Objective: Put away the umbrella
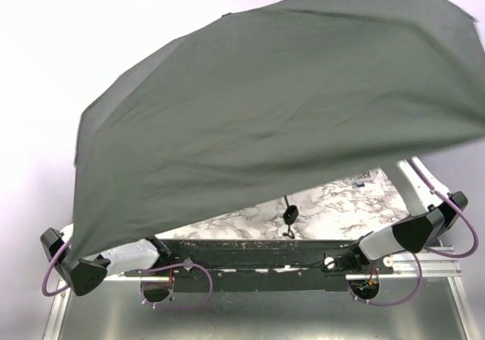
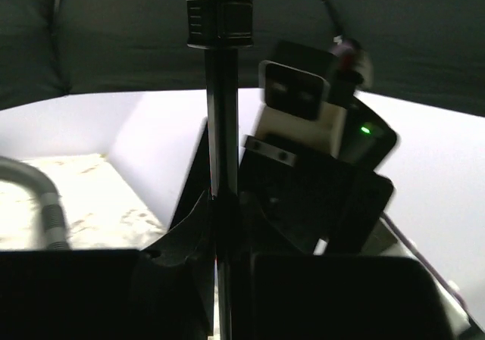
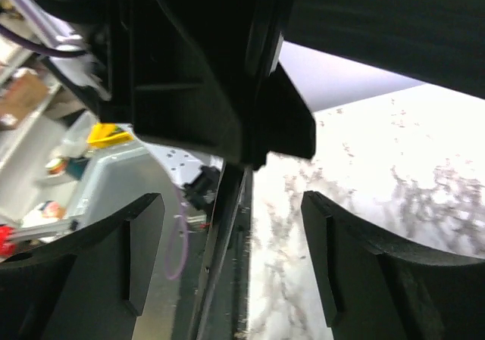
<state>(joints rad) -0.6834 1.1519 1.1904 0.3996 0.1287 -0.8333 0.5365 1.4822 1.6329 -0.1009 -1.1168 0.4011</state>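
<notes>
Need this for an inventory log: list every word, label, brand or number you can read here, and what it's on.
None can be read.
Small label on the table: print too small to read.
Umbrella: no print visible.

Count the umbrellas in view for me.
1: the open dark fabric umbrella spreads over the marble-patterned table, its thin dark shaft gripped in the left pincer. Its canopy may hide others.

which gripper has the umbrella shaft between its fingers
The left gripper: the shaft of the umbrella runs up between its closed fingers. The right gripper stands wide open, holding nothing.
</notes>
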